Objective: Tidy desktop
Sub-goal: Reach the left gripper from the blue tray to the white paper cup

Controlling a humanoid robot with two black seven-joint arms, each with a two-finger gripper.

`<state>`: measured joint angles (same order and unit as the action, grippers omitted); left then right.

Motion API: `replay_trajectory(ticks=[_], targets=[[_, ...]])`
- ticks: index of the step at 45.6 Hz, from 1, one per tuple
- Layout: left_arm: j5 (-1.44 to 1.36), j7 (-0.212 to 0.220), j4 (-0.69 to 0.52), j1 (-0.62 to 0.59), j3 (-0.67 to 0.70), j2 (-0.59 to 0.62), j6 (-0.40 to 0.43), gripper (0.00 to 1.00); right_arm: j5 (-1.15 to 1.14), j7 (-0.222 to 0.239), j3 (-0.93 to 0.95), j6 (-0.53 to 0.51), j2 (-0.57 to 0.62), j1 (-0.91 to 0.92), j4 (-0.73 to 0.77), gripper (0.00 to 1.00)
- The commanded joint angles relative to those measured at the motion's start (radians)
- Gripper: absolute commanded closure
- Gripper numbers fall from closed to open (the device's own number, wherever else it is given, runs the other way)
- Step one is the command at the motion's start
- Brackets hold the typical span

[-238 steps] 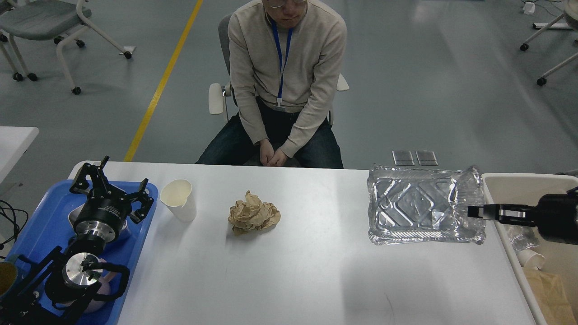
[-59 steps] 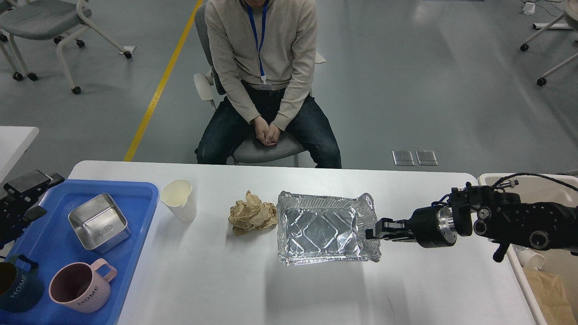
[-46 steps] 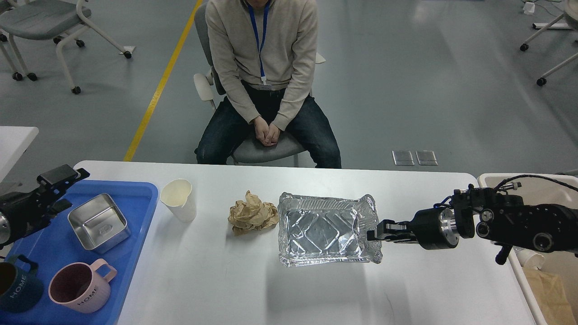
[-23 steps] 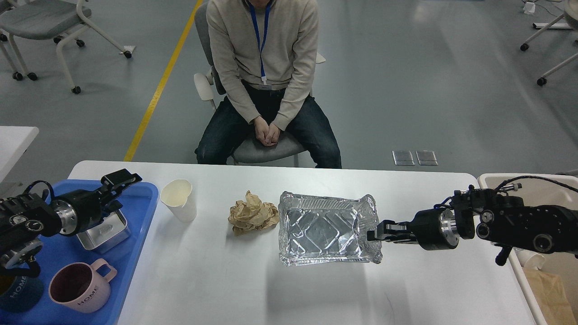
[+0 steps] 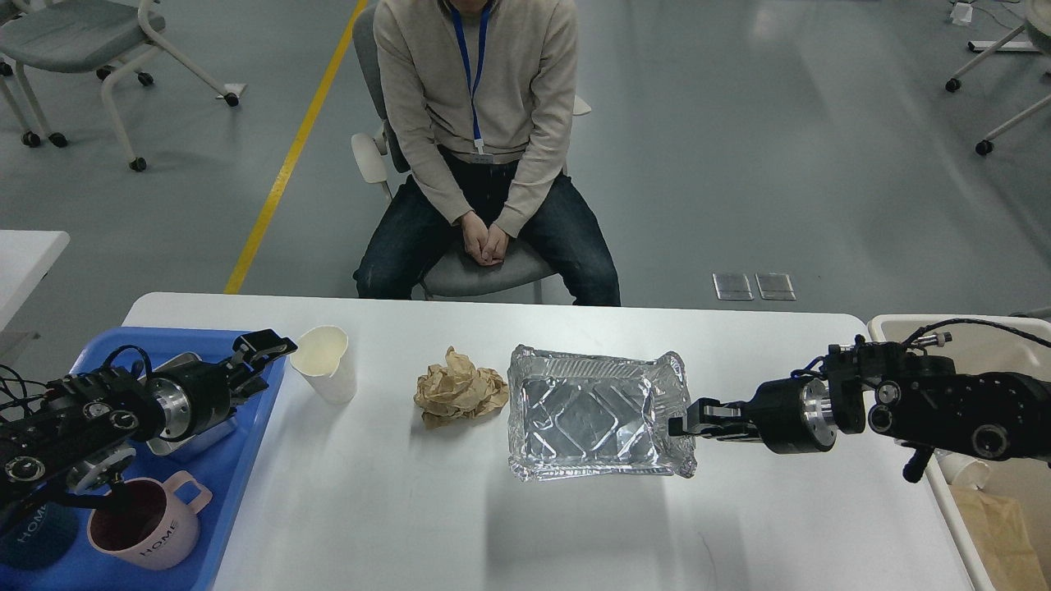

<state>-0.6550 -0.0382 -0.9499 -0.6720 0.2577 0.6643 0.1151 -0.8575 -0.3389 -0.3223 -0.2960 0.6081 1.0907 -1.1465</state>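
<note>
The white desktop (image 5: 575, 533) carries a cream paper cup (image 5: 326, 364) and a crumpled ball of brown paper (image 5: 460, 392); a silver foil tray (image 5: 591, 414) is held above it. My right gripper (image 5: 686, 427) reaches in from the right and is shut on the foil tray's right rim. It holds the tray slightly off the surface, with a shadow beneath. My left gripper (image 5: 259, 361) is over the right edge of the blue tray, just left of the paper cup. Its fingers stand apart and hold nothing.
A blue tray (image 5: 238, 460) at the left holds a steel box (image 5: 197, 427) partly hidden by my left arm, a pink mug (image 5: 144, 525) and a dark mug (image 5: 29, 538). A beige bin (image 5: 903, 328) with trash stands at the right. A person (image 5: 484, 123) sits behind the table.
My left arm has swung right across the blue tray to the paper cup. The right gripper earlier carried the foil tray from the right side to the centre and now holds it nearly still.
</note>
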Motion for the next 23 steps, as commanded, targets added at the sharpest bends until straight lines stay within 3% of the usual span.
replay_trajectory(ticks=[1,7,13,23], targets=[[0.000,-0.003,0.034,0.000,0.000,-0.018,0.003,0.27,0.000,0.000,-0.001,0.000,-0.001,-0.002,0.001,1.00],[0.000,-0.009,0.078,-0.001,0.003,-0.051,0.006,0.32,0.000,0.000,0.000,0.000,-0.001,-0.002,-0.001,1.00],[0.002,-0.014,0.092,-0.012,0.000,-0.081,0.011,0.64,0.000,0.000,0.000,0.000,-0.001,-0.002,-0.001,1.00],[0.006,-0.025,0.123,-0.021,0.000,-0.134,0.011,0.65,0.000,-0.002,0.000,0.000,0.002,-0.002,-0.001,1.00]])
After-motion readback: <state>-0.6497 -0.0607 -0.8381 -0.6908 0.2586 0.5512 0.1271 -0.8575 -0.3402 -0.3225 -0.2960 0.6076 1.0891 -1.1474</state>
